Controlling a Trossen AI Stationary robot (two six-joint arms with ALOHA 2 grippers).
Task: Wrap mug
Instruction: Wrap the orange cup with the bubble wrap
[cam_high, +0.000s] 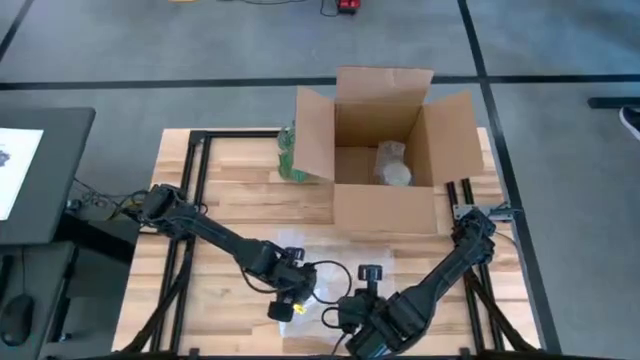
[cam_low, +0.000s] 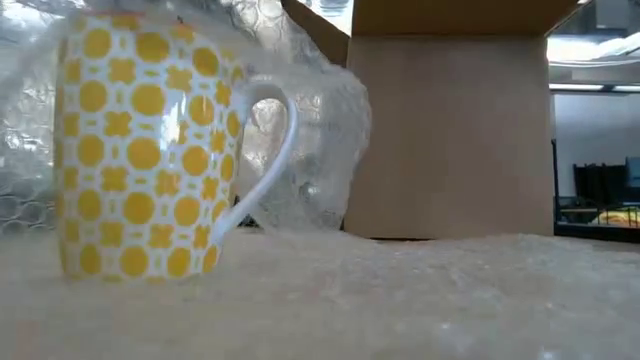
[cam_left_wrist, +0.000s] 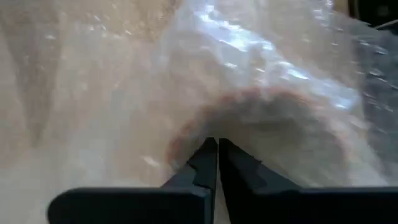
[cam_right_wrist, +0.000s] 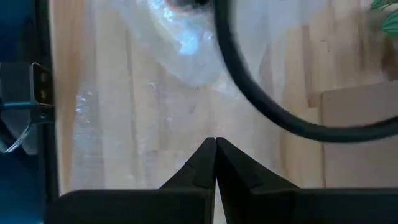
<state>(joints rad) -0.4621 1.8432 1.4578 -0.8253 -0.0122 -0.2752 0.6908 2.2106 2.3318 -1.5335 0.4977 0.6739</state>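
Observation:
A white mug with yellow dots (cam_low: 150, 150) stands upright on the table near its front edge, and shows yellow in the high view (cam_high: 283, 311). Clear bubble wrap (cam_low: 320, 130) lies under it and rises behind and over it. My left gripper (cam_high: 290, 292) hangs over the mug, shut on the wrap (cam_left_wrist: 261, 74). My right gripper (cam_high: 338, 320) is just to the mug's right, low over the flat part of the wrap (cam_right_wrist: 186, 43), shut with nothing seen between its fingers (cam_right_wrist: 216, 146). My left gripper has its two shut fingers (cam_left_wrist: 205, 162) on the bubble wrap (cam_left_wrist: 217, 124), coming at it from above and slanting down. The wrap stands lifted behind and above the mug, while its lower part lies on the table. Which edge or how many layers it holds does not show.
An open cardboard box (cam_high: 385, 150) stands at the table's far middle with a wrapped bundle (cam_high: 392, 165) inside. A green leafy bunch (cam_high: 290, 155) leans at its left flap. A black cable (cam_right_wrist: 261, 99) of my own arms loops in the air by my right gripper. Bare wood lies to the left.

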